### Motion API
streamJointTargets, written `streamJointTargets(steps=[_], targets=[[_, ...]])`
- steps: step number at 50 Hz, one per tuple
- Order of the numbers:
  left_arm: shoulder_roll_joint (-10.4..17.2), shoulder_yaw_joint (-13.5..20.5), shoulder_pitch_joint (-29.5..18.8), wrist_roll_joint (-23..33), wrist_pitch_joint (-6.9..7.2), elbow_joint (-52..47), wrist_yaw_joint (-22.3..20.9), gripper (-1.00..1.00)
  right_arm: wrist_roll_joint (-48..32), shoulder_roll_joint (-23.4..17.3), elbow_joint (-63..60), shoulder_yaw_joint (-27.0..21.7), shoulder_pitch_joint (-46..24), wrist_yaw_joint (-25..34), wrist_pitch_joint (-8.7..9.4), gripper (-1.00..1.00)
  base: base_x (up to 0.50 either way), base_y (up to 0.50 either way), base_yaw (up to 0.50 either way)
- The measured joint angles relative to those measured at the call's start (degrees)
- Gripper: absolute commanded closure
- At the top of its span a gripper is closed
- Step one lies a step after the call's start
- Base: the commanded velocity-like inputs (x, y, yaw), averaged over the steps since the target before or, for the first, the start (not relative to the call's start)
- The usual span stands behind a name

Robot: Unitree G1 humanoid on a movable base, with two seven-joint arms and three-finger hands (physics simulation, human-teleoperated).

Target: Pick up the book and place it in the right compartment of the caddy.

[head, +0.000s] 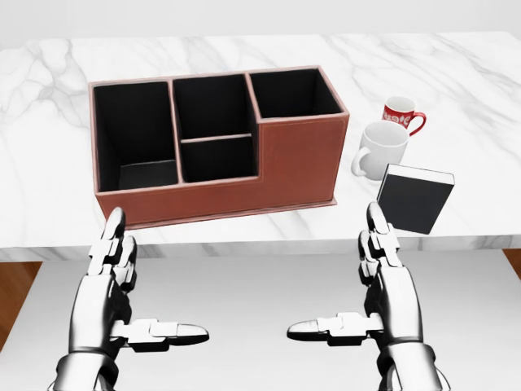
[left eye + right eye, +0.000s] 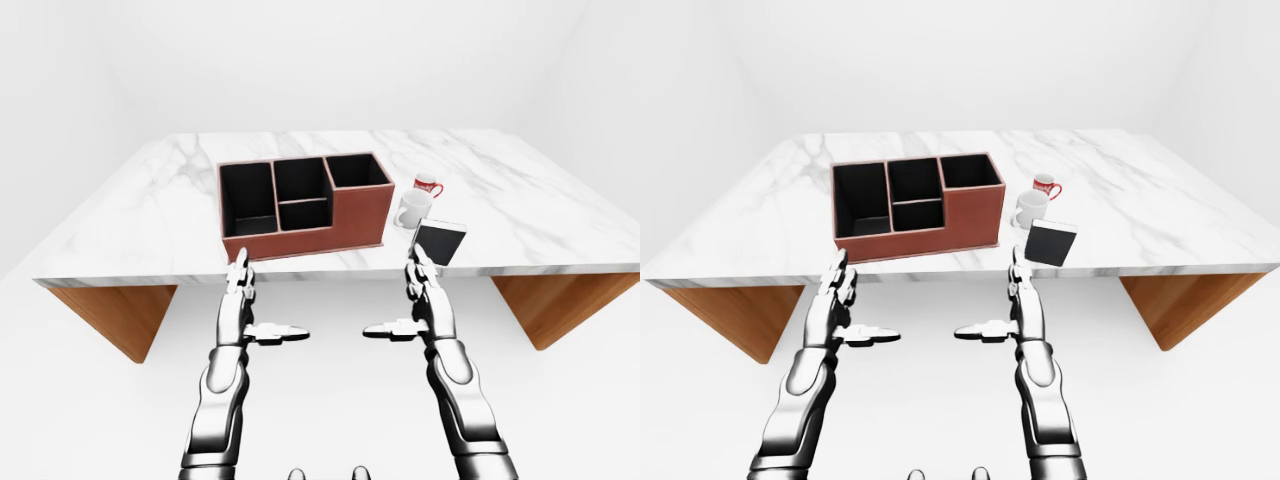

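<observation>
A dark book (image 1: 415,198) with a white page edge stands upright near the marble table's (image 1: 456,81) near edge, right of the caddy. The brown caddy (image 1: 218,147) has several black compartments; its right compartment (image 1: 291,93) is the tallest and looks empty. My right hand (image 1: 370,281) is open, fingers up and thumb pointing left, just below and left of the book without touching it. My left hand (image 1: 122,281) is open too, mirrored, below the caddy's left end.
A white mug (image 1: 379,149) and a red-and-white mug (image 1: 402,114) stand right of the caddy, just above the book in the head view. The table has wooden supports (image 2: 120,315) beneath. White floor lies under my hands.
</observation>
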Motion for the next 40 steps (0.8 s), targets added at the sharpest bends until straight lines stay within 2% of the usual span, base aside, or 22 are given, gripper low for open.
streamJointTargets(steps=[12, 14, 17, 18, 19, 29, 35, 40], targets=[[0.4, 0.9, 0.3, -0.6, 0.87, -1.3, -0.9, -1.00, 0.7, -0.6, -1.2, -1.1, 0.4, 1.2, 0.66, -1.00, 0.00, 0.00, 0.00], [0.6, 1.3, 0.2, -1.0, 1.54, -2.1, -1.0, -1.00, 0.9, -0.7, -2.5, -1.4, 0.6, 1.3, 1.48, -1.00, 0.00, 0.00, 0.00], [1.1, 2.5, -0.1, -1.9, 3.36, -4.4, -1.0, -1.00, 1.7, -0.9, -5.8, -2.3, 1.0, 1.5, 3.69, -1.00, 0.00, 0.00, 0.00], [1.3, 3.1, -0.2, -2.5, 4.27, -5.7, -1.0, -1.00, 2.0, -1.0, -7.4, -2.7, 1.2, 1.5, 4.78, -1.00, 0.00, 0.00, 0.00], [1.5, 3.8, -0.4, -3.0, 4.61, -7.0, -0.9, -1.00, 2.4, -1.2, -8.9, -3.2, 1.4, 1.5, 4.92, -1.00, 0.00, 0.00, 0.00], [4.9, 12.9, -2.9, -9.5, 4.61, -19.4, 1.8, -1.00, 8.0, -2.8, -25.4, -11.6, 1.9, 1.6, 4.92, -1.00, 0.00, 0.00, 0.00], [7.2, 18.2, -4.2, -12.8, 4.61, -22.6, 5.1, -1.00, 11.7, -3.8, -31.9, -16.6, 1.7, 1.2, 4.92, -1.00, 0.00, 0.00, 0.00], [8.7, 21.2, -4.8, -15.3, 4.61, -24.2, 7.7, -1.00, 13.7, -4.5, -35.5, -19.7, 1.6, 0.8, 4.92, -1.00, 0.00, 0.00, 0.00]])
